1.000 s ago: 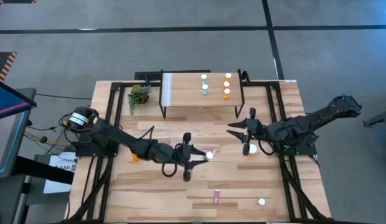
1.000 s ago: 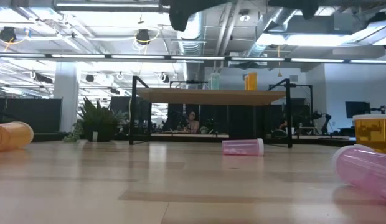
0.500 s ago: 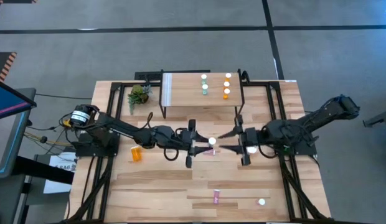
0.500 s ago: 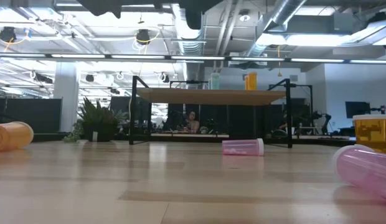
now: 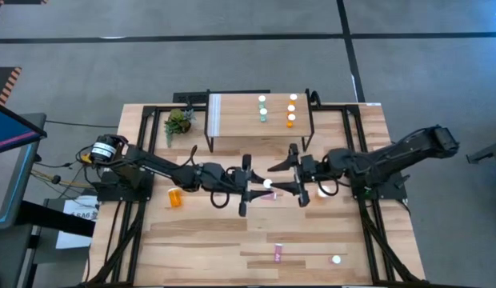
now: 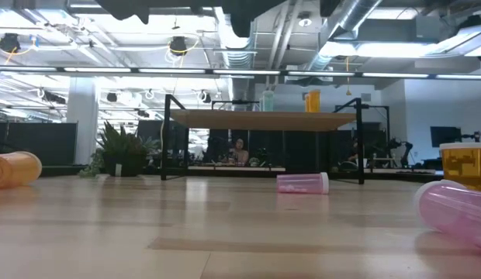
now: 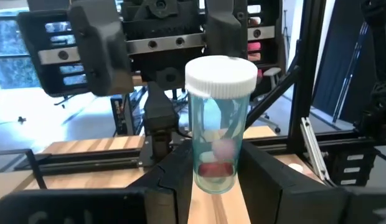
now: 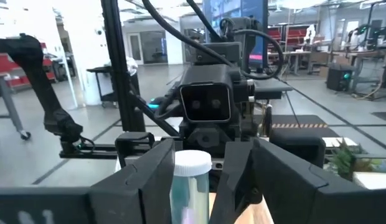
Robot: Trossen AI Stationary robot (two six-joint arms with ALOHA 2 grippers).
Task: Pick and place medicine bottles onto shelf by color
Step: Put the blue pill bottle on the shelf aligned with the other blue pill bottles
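A teal medicine bottle (image 7: 218,124) with a white cap stands upright in the air over the middle of the table, and my left gripper (image 5: 261,186) is shut on it. My right gripper (image 5: 278,179) faces it from the table's right, open. Its fingertips stand on either side of the bottle (image 8: 192,180), apart from it. On the shelf (image 5: 236,120) at the far edge, teal bottles (image 5: 262,110) and orange bottles (image 5: 292,108) stand on their bases in two rows. My left gripper pinches the lower half of the bottle's body (image 7: 213,171) between its two fingers (image 7: 174,180). The fingers lie level and come from the table's left. The bottle stands upright with its cap up, lifted clear of the table.
A pink bottle (image 5: 271,197) lies on the table below the grippers. An orange one (image 5: 176,198) lies to the left and another pink one (image 5: 278,254) near the front edge. A white-capped bottle (image 5: 322,191) stands under my right arm. A small plant (image 5: 178,122) stands left of the shelf.
My left gripper has carried the teal bottle a little toward the far edge and then kept still. My right gripper has swung toward the table's left up to the bottle, turned level to face it, and opened wider.
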